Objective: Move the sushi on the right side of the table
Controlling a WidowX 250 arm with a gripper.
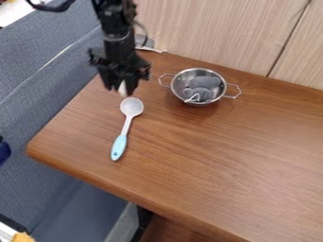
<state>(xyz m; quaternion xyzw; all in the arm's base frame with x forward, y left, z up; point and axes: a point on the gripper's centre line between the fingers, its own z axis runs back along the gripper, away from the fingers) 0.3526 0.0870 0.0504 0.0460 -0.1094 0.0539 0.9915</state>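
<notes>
Nearest the camera ran the front edge of the wooden table (208, 189), slanting from a rounded corner at the left down toward the bottom right. From that corner the side edge climbed up and away toward the gripper (123, 90), with grey seating (44, 90) beyond it. Pale wood panelling (214, 33) bounded the far side. The widest stretch of brown wood spread from the front of the steel pot (199, 102) to the right border of the view and down to the front edge.

Tighter room lay around the gripper, which hung low near the far left of the table. The spoon (131, 107) lay just in front, its pale blue handle pointing toward the front edge, and the pot, with grey contents (205, 83), stood to the right, one wire handle facing the gripper.

What looked to be the sushi (123, 87) was at the gripper's lower end: small, whitish, narrow and upright, partly hidden. Whether the gripper was closed on it could not be told.
</notes>
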